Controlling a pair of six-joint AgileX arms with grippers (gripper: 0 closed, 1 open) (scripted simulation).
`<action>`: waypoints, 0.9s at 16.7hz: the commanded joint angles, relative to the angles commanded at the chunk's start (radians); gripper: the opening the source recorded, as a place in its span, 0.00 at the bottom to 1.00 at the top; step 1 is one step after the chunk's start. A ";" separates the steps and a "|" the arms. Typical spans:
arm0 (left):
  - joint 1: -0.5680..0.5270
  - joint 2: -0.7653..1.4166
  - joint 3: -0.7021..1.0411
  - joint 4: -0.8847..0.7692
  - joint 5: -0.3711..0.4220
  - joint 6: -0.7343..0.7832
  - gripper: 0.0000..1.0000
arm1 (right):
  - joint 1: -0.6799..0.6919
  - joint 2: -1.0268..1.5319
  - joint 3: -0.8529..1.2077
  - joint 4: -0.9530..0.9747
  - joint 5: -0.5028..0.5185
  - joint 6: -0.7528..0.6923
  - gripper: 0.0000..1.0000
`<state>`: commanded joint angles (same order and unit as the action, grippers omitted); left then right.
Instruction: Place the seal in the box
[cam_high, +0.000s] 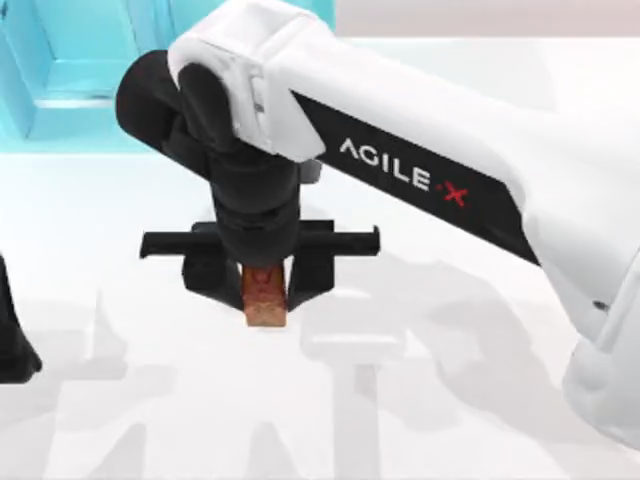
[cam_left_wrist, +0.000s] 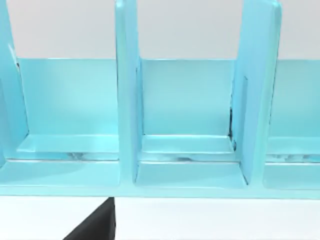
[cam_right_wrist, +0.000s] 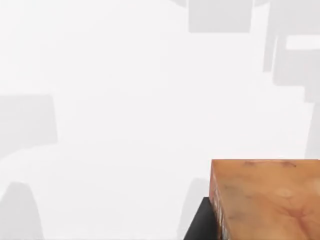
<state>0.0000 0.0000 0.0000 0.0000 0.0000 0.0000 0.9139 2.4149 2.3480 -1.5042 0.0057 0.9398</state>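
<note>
The seal (cam_high: 264, 296) is a small red-brown speckled block with a lighter tan end, held between the black fingers of my right gripper (cam_high: 262, 280) near the middle of the table. The right gripper is shut on it and points downward. In the right wrist view the seal (cam_right_wrist: 265, 200) appears large at the corner over the white table. The box (cam_high: 60, 70) is a light blue compartmented container at the far left of the table. The left wrist view looks into the box (cam_left_wrist: 185, 150) and its dividers. My left arm (cam_high: 12, 335) is parked at the left edge.
The white table (cam_high: 450, 400) extends in front of and to the right of the seal, crossed by grey shadows of the arms. The box's upright dividers (cam_left_wrist: 127, 90) separate its compartments.
</note>
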 joint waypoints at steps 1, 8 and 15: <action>0.000 0.000 0.000 0.000 0.000 0.000 1.00 | 0.000 -0.001 0.006 -0.006 0.000 0.000 0.00; 0.000 0.000 0.000 0.000 0.000 0.000 1.00 | -0.061 -0.025 -0.027 0.002 0.000 -0.062 0.00; 0.000 0.000 0.000 0.000 0.000 0.000 1.00 | -0.525 -0.195 -0.244 0.037 0.001 -0.525 0.00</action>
<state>0.0000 0.0000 0.0000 0.0000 0.0000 0.0000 0.3892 2.2194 2.1036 -1.4671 0.0064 0.4144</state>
